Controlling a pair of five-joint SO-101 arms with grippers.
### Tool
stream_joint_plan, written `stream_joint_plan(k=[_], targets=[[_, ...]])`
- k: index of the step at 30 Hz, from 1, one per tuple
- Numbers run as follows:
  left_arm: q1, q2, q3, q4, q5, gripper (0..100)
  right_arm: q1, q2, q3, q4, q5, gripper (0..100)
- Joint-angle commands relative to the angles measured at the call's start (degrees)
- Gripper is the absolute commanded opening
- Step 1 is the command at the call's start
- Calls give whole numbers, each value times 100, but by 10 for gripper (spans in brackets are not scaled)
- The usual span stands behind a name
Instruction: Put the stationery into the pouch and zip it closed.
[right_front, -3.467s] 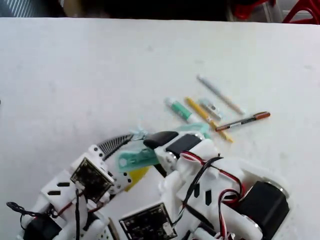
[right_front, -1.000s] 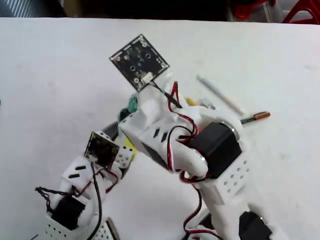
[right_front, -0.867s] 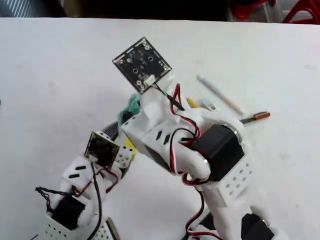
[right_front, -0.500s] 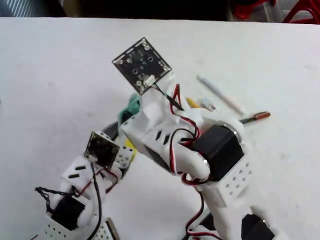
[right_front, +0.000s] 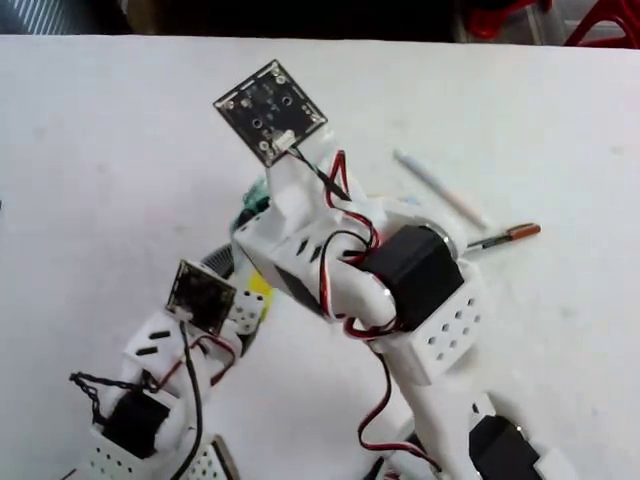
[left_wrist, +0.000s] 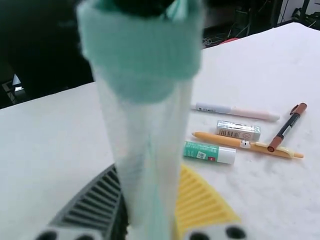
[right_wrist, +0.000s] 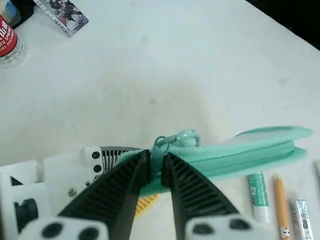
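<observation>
Right gripper (right_wrist: 155, 162) is being shifted left; soft mint-green fabric zip pouch (right_wrist: 245, 152) is being pinched by it and left gripper (left_wrist: 147, 182).

There is one pouch (right_wrist: 240, 150). Five pieces of stationery lie on the one counter (left_wrist: 50, 150): three pens, namely a white pen (left_wrist: 235, 111), a brown-capped pen (left_wrist: 286, 128) and an orange pen (left_wrist: 240, 145), plus one glue stick (left_wrist: 209, 152) and one small wrapped block (left_wrist: 238, 130). Also one bottle (right_wrist: 7, 42) and one printed card (right_wrist: 62, 17).
</observation>
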Motion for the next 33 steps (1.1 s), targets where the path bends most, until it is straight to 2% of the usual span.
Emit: stream_joint_plan(k=[1,4,8,10,21,23,26,33], targets=[[13,-48,-88,-149,26,24,48,-57,-18,-251,141,19],[-4,-48,-88,-149,26,44,189,-40,0,-338,352,19],[-22,-57,-88,-105,70,215,189,-75,44,-286,396,19],[-22,-57,-97,0,316,246,189,-84,97,-303,378,19],[22,-57,-501,149,404,217,163,-242,387,-330,352,19],[22,-57,-519,149,404,163,171,-321,422,-338,352,19],[22,-57,-519,149,396,30,171,-374,624,-409,360,19],[418,-57,-484,202,44,22,198,-532,1371,-866,378,19]])
